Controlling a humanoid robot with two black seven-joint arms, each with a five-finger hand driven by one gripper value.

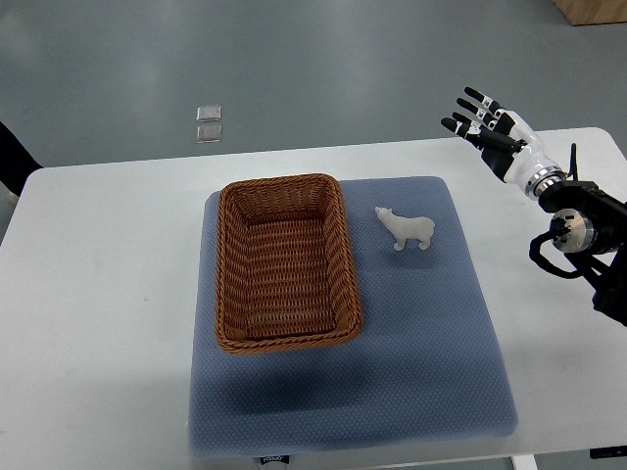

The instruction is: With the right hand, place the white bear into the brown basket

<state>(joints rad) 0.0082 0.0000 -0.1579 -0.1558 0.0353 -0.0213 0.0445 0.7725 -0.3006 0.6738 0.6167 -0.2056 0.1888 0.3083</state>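
Observation:
A small white bear (407, 229) stands on the blue mat (431, 323), just right of the brown wicker basket (285, 336). The basket holds nothing. My right hand (481, 119) is raised above the table's far right corner, up and to the right of the bear, well apart from it. Its fingers are spread and hold nothing. The right arm (578, 220) comes in from the right edge. The left arm does not show.
The mat lies on a white table (98, 294). Two small clear squares (209, 123) lie on the grey floor beyond the table. A dark shape (12, 157) shows at the left edge.

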